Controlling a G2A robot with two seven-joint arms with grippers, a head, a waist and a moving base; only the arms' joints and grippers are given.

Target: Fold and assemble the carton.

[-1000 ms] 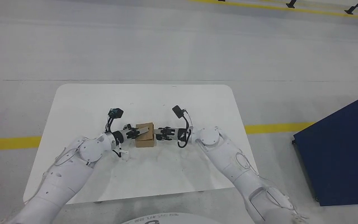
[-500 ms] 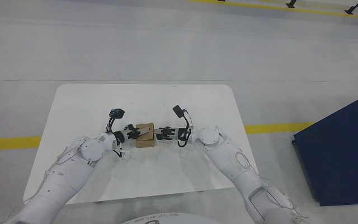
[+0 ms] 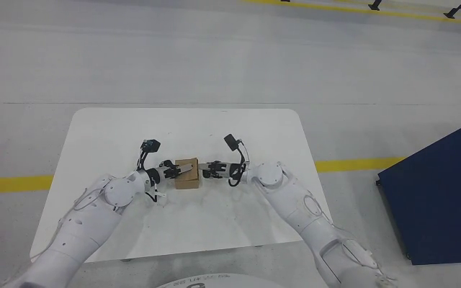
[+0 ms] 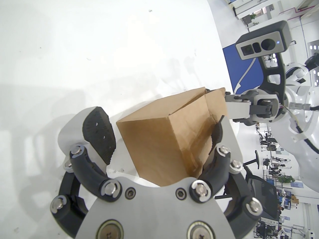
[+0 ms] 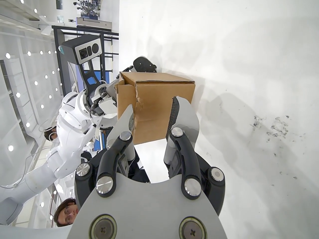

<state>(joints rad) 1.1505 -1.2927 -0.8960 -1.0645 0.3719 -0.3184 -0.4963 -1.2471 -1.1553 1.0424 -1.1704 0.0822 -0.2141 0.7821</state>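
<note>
Right tool slightly farther from the robot, alongside the carton.

One carton, one table, two claws

The carton sits on the table, between the two grippers. The left gripper has one end of it between its spread fingers. The right gripper faces the opposite end, which is just ahead of its fingertips.

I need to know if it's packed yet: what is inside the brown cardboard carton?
Nothing inside shows. The brown cardboard carton on the white table presents only its outer walls and folded flaps. These cover the interior, so whether it holds anything cannot be seen.
</note>
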